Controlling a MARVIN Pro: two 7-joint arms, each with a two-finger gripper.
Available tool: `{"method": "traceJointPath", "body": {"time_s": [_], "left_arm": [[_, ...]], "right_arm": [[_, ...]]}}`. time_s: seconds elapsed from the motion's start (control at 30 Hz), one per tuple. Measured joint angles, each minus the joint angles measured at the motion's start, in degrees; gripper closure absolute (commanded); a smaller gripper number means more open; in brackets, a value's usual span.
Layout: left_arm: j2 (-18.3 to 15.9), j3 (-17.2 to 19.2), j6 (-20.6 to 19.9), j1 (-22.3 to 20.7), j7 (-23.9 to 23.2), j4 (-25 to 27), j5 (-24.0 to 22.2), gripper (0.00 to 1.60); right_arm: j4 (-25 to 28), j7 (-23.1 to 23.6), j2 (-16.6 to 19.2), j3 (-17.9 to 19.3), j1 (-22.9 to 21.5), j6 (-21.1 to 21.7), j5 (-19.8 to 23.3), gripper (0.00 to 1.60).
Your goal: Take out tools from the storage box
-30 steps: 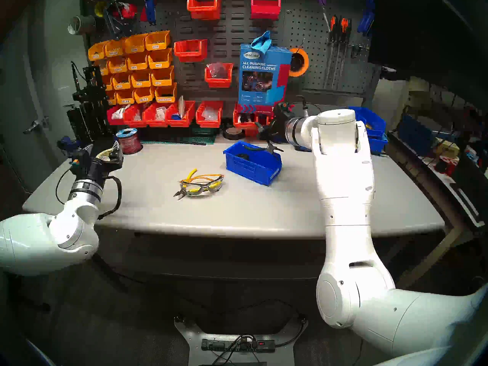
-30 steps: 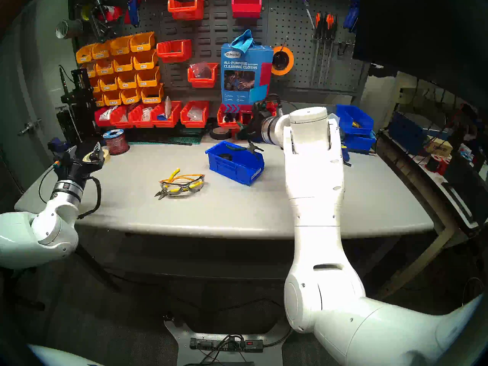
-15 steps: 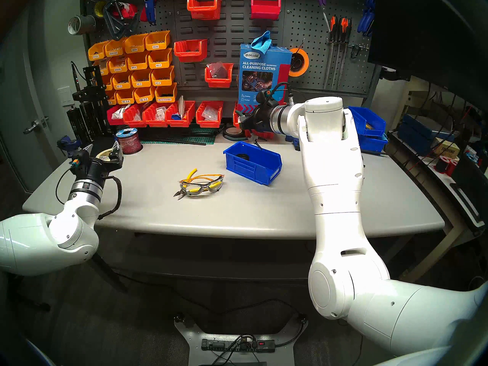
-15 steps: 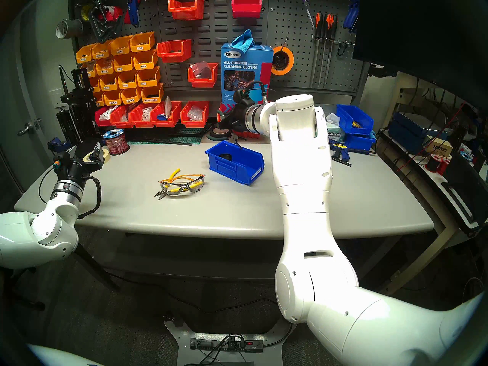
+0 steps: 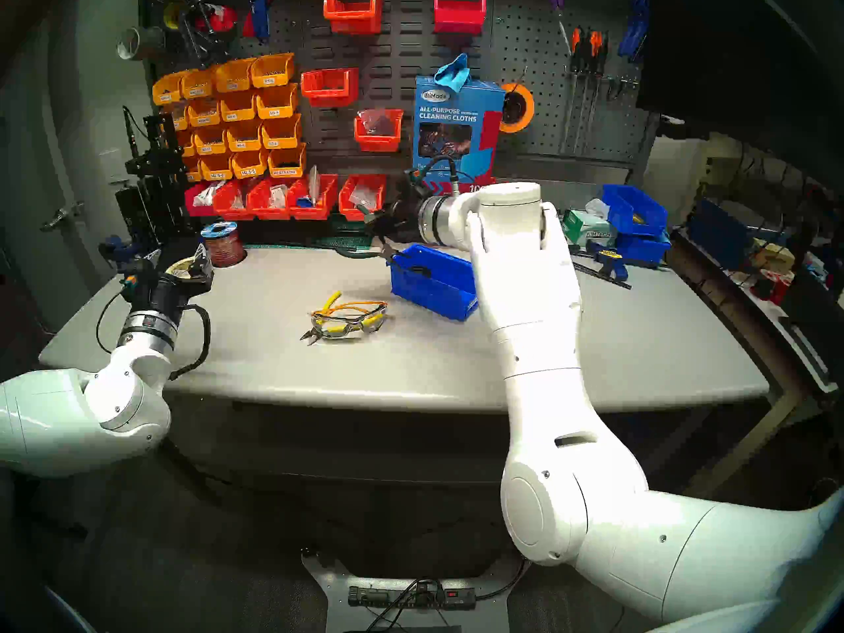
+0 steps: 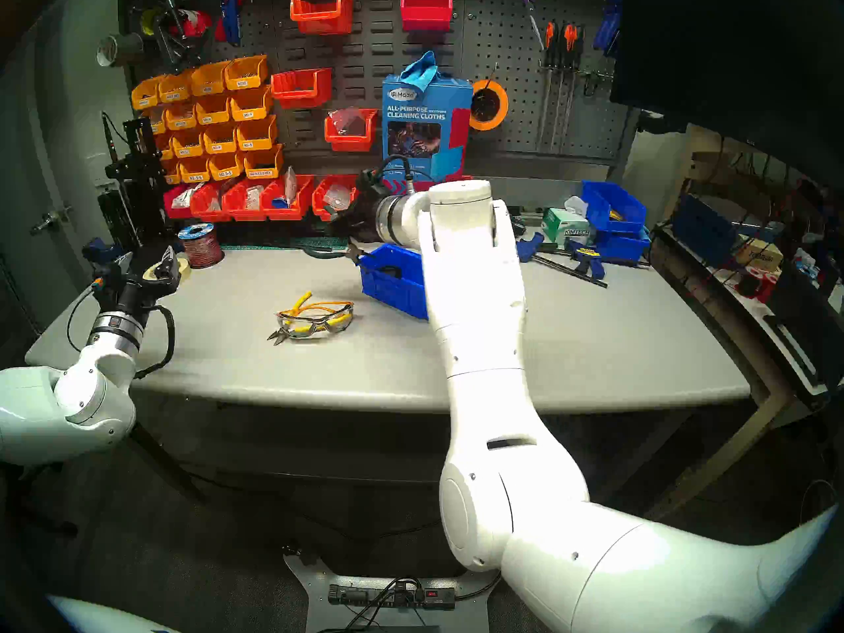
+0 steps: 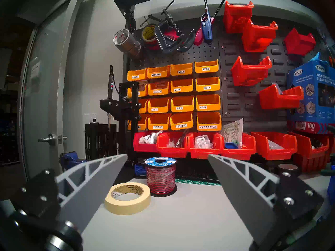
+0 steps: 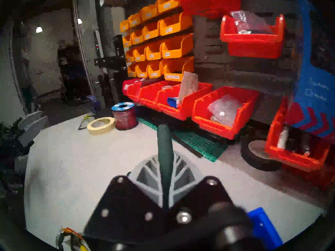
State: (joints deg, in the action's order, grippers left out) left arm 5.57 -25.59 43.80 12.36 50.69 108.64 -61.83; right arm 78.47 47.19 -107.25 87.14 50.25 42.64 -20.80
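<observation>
Right gripper: closed on dark green-handled pliers, one handle rising between the grey ribbed fingers at lower centre of the right wrist view; in the head views, held above the upper-left corner of the small open-top blue plastic bin, metal nose pointing down toward that corner, whether touching the rim cannot be told.
Left gripper: wide open, empty, grey fingers spread at the lower corners of the left wrist view; parked at left edge of the grey tabletop in the head views.
Blue bin: centre-right of the tabletop, right part hidden behind the white right arm; small black round piece inside.
Clear safety glasses with orange-black frame: centre of tabletop, lying over yellow-handled cutters, dark tips protruding at lower left.
Cream masking-tape roll and red wire spool with blue cap: side by side, centre of left wrist view.
</observation>
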Motion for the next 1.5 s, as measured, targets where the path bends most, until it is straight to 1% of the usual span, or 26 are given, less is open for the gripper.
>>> {"method": "traceJointPath", "body": {"time_s": [0.13,0.33,0.73,1.2,1.23,1.27,1.3,1.33,1.4,1.5], "left_arm": [[0.00,-0.13,0.01,-0.11,0.00,0.00,0.00,0.00],[0.00,-0.78,0.02,-0.60,0.00,0.01,-0.06,0.00],[0.00,-3.25,0.09,-2.23,0.00,0.04,-0.34,0.00],[0.00,-5.39,0.23,-4.25,0.00,0.11,-0.57,0.00],[0.00,-5.55,0.24,-4.42,0.00,0.12,-0.58,0.00],[0.00,-5.70,0.25,-4.57,-0.01,0.12,-0.59,0.00],[0.00,-5.81,0.25,-4.67,-0.01,0.13,-0.61,0.00],[0.00,-5.95,0.26,-4.81,-0.01,0.13,-0.62,0.00],[0.00,-6.31,0.28,-5.13,-0.01,0.15,-0.65,0.00],[0.00,-6.84,0.30,-5.62,-0.02,0.17,-0.70,0.00]], "right_arm": [[-1.75,-0.98,-1.78,-0.39,0.55,-1.20,0.79,1.60],[-2.84,-2.14,-3.07,-1.03,1.82,-2.28,1.24,1.60],[-4.24,-4.58,-3.18,-2.08,5.02,-4.08,0.67,1.60],[-5.75,-6.18,-2.91,-2.26,5.76,-5.80,-0.45,1.60],[-5.84,-6.23,-2.89,-2.24,5.73,-5.88,-0.47,1.48],[-5.91,-6.27,-2.87,-2.22,5.71,-5.95,-0.48,1.27],[-5.97,-6.30,-2.85,-2.21,5.69,-5.98,-0.49,1.19],[-6.04,-6.34,-2.82,-2.20,5.66,-6.01,-0.50,1.03],[-6.18,-6.42,-2.74,-2.16,5.59,-6.06,-0.54,0.86],[-6.51,-6.58,-2.51,-2.04,5.50,-6.09,-0.64,0.77]]}}
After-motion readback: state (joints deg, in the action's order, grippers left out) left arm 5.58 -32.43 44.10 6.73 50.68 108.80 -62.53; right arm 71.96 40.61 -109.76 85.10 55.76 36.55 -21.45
